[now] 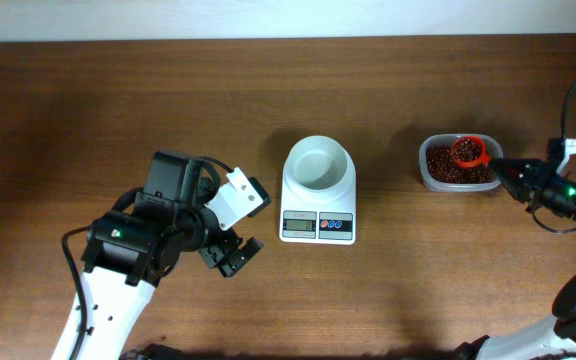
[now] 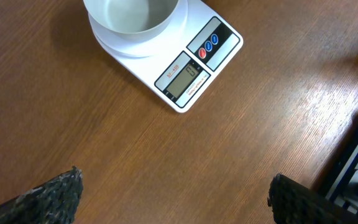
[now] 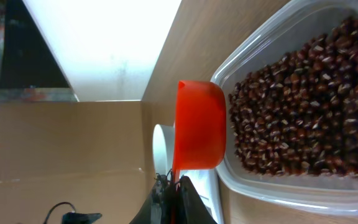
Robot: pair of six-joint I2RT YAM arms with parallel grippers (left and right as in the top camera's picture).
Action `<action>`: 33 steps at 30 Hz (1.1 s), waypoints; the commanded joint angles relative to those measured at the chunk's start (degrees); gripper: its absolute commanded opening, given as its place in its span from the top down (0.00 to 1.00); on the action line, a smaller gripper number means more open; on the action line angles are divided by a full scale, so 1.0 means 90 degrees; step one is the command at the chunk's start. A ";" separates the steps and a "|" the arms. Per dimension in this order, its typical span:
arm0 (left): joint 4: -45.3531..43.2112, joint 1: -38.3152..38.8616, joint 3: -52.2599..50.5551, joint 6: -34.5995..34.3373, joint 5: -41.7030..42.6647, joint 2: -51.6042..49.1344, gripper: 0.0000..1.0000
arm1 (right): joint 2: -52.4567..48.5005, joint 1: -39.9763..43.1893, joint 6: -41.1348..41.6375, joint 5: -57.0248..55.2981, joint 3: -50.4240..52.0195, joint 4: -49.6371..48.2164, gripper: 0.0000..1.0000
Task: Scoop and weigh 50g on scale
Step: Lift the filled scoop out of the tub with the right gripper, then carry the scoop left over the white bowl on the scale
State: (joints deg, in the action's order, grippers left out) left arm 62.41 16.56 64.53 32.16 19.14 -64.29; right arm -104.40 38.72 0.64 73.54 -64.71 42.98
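My right claw (image 1: 501,169), clamped shut on the thin handle of the red scoop (image 1: 469,152) above the beans (image 1: 448,173) in the right-hand tub (image 1: 426,176), could let it twist and spill on the way left to the scale (image 1: 318,227), while my left claw (image 1: 230,255) gapes empty.

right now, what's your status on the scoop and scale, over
Left gripper open near scale. Right gripper shut on orange-red scoop, over beans in clear tub. Scale bowl empty. Nothing between tub and scale.
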 commanded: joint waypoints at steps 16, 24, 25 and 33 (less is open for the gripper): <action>0.0007 -0.0024 0.0000 0.0121 0.0114 0.0000 0.01 | 0.0549 -0.2783 0.0699 0.0452 -0.0112 -0.0172 0.96; 0.0005 -0.0024 0.0000 0.0121 0.0114 0.0000 0.01 | 0.0549 -0.3689 0.1605 0.0243 -0.0112 -0.1314 0.96; 0.0007 -0.0024 0.0000 0.0121 0.0114 0.0000 0.01 | 0.0549 -0.3774 0.1676 0.0134 -0.0112 -0.1430 0.96; 0.0007 -0.0024 0.0000 0.0121 0.0114 0.0000 0.01 | 0.0549 -0.4500 0.1676 -0.0763 -0.0112 -0.2188 0.96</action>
State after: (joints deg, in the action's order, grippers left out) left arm 62.41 16.56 64.53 32.16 19.14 -64.29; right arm -100.99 0.38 15.53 70.19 -64.73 24.82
